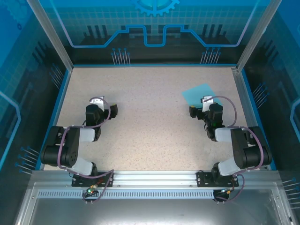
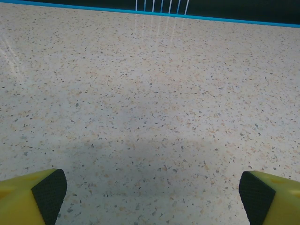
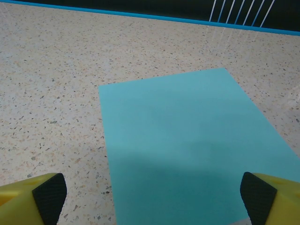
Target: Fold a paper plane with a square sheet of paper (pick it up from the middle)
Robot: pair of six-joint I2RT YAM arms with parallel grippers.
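Top external view gives the layout. On the left half of the bench point(image 1: 150, 136), the left tool point(image 1: 104, 107) hovers low over the bare speckled surface, well apart from the sheet point(image 1: 198, 93). In the left wrist view its two yellow fingers with black pads point(image 2: 49, 194) stand at the lower corners of the picture. The jaws are therefore wide apart and hold nothing.

Going to the right, the sheet lies flat on the right half of the bench, toward the far edge. It is turned a little against the bench border. I see no crease on it, so I judge that no fold is made yet.

The right tool point(image 1: 202, 107) is just at the near side of the sheet. In the right wrist view its fingers are also spread fully, with nothing clamped. The sheet lies below and ahead of them, with its near part in shadow. It sits more to the right than to the centre of the jaws.

The step in hand is, as I judge, the very first one: reaching for the sheet to pick it up. The next move calls for the right tool to go forward and a little right, until it is over the middle of the sheet. Then it must go down and close, so that the pads pinch the thin paper upward. A flat sheet offers no edge there, so the pinch must be gentle and must not push it away.
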